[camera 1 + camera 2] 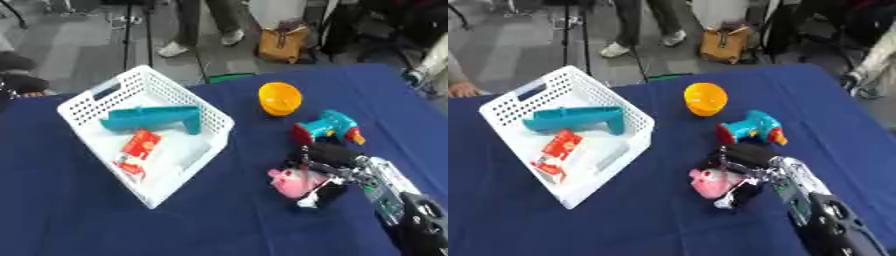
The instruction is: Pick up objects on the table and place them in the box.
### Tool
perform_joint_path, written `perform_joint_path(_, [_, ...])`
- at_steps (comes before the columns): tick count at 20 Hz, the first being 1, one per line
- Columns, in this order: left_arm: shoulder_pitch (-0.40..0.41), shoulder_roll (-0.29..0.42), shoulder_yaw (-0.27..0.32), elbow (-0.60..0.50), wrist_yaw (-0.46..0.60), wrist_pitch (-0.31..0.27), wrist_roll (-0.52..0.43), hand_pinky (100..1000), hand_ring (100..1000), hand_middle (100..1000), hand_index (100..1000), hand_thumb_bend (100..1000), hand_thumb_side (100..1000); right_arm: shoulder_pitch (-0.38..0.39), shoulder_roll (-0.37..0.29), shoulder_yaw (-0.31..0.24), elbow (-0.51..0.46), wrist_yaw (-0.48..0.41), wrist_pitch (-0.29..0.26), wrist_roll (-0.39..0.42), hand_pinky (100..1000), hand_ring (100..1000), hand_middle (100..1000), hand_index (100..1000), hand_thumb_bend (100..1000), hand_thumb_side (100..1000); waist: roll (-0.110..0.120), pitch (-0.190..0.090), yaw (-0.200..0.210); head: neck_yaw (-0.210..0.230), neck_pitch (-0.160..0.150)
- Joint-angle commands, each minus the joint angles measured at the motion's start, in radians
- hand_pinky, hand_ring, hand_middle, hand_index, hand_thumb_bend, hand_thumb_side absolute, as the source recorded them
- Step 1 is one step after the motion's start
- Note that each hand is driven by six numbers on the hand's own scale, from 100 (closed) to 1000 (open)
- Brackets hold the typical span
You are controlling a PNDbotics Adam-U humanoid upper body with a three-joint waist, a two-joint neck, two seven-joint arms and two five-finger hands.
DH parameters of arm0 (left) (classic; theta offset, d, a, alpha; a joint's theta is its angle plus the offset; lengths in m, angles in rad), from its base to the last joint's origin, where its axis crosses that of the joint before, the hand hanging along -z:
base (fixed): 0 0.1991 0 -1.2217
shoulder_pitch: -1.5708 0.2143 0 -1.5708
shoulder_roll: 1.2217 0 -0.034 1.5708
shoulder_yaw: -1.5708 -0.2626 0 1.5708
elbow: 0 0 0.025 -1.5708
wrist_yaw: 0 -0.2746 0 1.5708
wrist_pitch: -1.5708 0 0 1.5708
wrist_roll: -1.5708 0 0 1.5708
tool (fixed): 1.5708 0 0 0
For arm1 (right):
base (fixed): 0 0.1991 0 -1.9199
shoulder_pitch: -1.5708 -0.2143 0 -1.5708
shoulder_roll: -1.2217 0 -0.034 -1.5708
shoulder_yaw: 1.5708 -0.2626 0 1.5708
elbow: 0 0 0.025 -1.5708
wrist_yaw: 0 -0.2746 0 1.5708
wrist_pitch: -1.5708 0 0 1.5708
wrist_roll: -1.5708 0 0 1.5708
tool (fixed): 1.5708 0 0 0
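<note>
Blue cloth covers the table (79, 210), and beyond its far edge lie a grey floor, a brown bag and some legs of people standing by.

Left eye view: one white basket (83, 102) sits on the table's left part, slanted. Two things lie in it: one teal toy (149, 118) across the middle, and one red packet (137, 148) nearer the front wall. Its print is too blurred to read. Three things lie outside on the cloth: one yellow bowl (280, 98) to the right of the basket, one teal drill toy (328, 127) with red and orange parts nearer than the bowl, and one pink toy (293, 182) nearer still. One hand shows, the right hand (328, 162), its arm coming from the lower right corner; its fingers are curled round the pink toy.

Right eye view: the same count, six things in all. The pink toy (710, 182) sits under the right hand (750, 157), near the drill toy and well apart from the basket (505, 102). No writing can be read anywhere.
</note>
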State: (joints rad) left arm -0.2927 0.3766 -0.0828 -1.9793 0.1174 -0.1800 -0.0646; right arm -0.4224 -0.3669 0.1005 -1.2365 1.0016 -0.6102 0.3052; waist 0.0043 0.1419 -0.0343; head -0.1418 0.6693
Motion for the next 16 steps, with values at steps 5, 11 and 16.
perform_joint_path(5, [-0.015,0.008,0.004,-0.021,0.006,0.000,-0.001,758,673,716,820,280,841,-0.004,-0.014,-0.008,0.023,0.008,0.027,-0.108,214,290,367,557,442,239,0.001,-0.013,-0.002,0.000,-0.002])
perform_joint_path(11, [-0.015,0.010,0.004,-0.021,0.006,0.000,0.000,758,673,716,820,280,842,-0.013,-0.036,-0.017,-0.045,-0.077,0.035,-0.107,196,271,352,544,346,169,0.000,-0.014,-0.005,0.001,0.000])
perform_joint_path(16, [-0.014,0.012,0.004,-0.021,0.007,0.000,-0.001,757,673,716,820,281,841,-0.030,-0.069,-0.018,-0.140,-0.213,0.051,-0.057,189,265,352,545,328,162,-0.002,-0.015,-0.005,0.002,0.000])
